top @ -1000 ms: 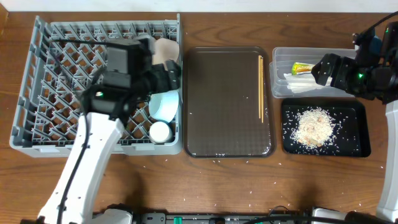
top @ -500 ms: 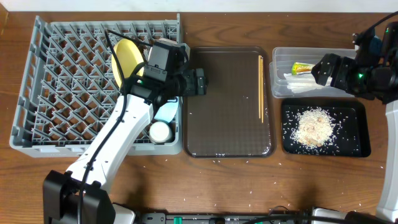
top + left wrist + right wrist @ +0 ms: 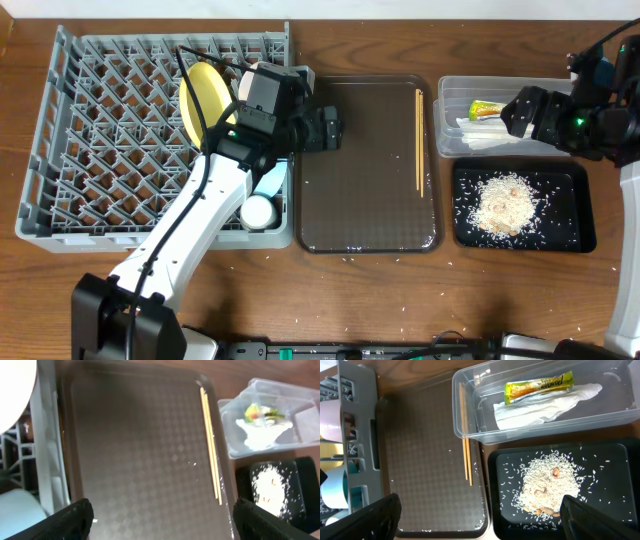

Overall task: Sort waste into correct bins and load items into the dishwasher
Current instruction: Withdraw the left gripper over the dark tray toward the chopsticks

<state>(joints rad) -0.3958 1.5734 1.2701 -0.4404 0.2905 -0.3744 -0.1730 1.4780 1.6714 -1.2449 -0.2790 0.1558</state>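
Currently left hand wide open, empty, above brown tray; right hand wide, empty.

You're looking at a grey lattice-pegged plastic dish rack, a round yellow plate, a dark brown diamond-textured serving tray, a yellow-green printed snack wrapper, a clear plastic tub, and whitish rice grains speckling a shallow black tray.

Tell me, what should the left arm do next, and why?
Probably slide the open, empty left gripper rightward across the brown tray to the chopsticks. They lie along its right edge, not yet in the grey rack.
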